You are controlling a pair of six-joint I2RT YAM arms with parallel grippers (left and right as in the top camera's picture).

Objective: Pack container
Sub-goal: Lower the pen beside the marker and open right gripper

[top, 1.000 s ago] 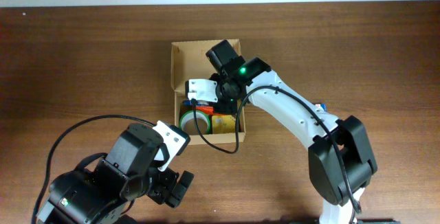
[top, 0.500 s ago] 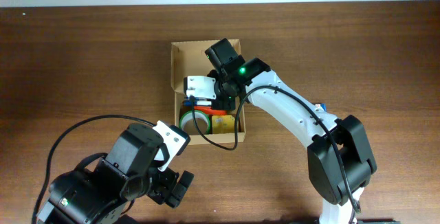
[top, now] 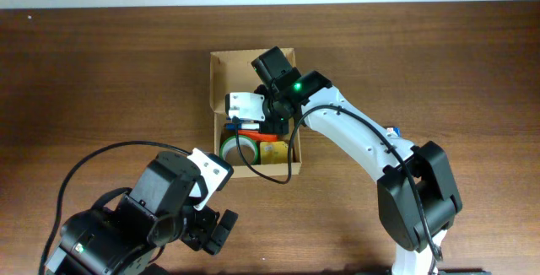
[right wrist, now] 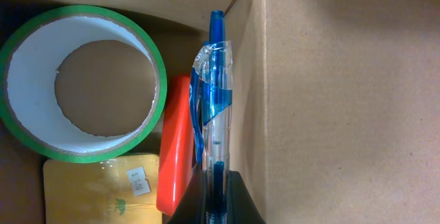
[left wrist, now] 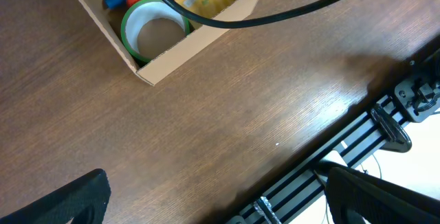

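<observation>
While the right gripper [top: 251, 121] pinches a pen [right wrist: 214, 100] in the box [top: 221, 72] and the left gripper [left wrist: 220, 207] gapes, the light, crushable cardboard seems best held by a wall.

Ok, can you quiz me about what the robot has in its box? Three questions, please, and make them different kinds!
1. True or false: the green tape roll lies inside the cardboard box.
2. What colour is the pen in the box? A) red B) blue C) black
3. Fill in the missing word: the ___ arm reaches into the box.

Key
1. True.
2. B, blue.
3. Right: the right arm stretches across to the box, while the other arm is away from it at the near edge of the table.
</observation>
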